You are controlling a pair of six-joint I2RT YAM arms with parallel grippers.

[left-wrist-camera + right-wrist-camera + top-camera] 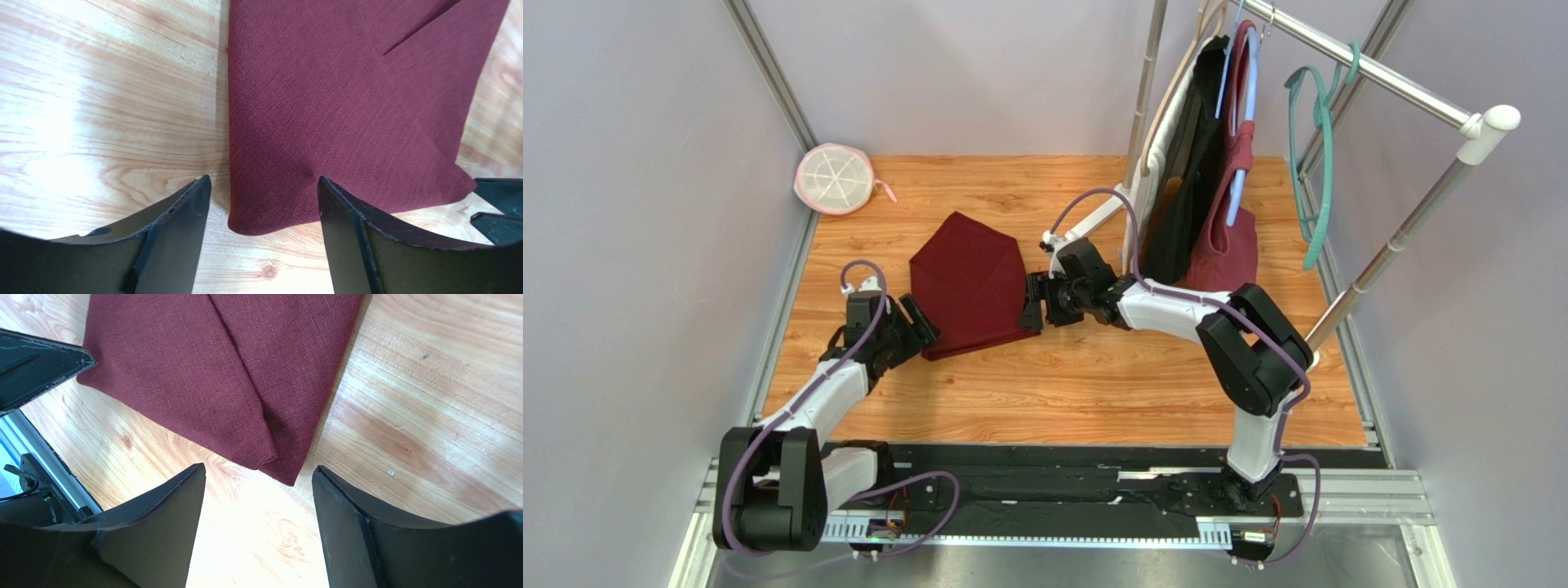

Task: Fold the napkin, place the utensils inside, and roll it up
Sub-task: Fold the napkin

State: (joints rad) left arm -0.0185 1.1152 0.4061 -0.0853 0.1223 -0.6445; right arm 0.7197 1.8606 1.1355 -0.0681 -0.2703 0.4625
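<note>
— The jaws?
— Left gripper [261, 179] stands spread, empty, a corner of the napkin [971, 288] between its fingers. Right gripper [258, 467] is likewise apart at the opposite corner.
— The cloth?
— Folded, flat on the wooden table [1075, 386].

Top camera looks down; close wrist cameras seemingly share napkin [344, 110].

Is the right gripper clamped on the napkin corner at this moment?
No: in the right wrist view the right gripper stands wide open, and the napkin corner lies flat on the table ahead of it.
</note>
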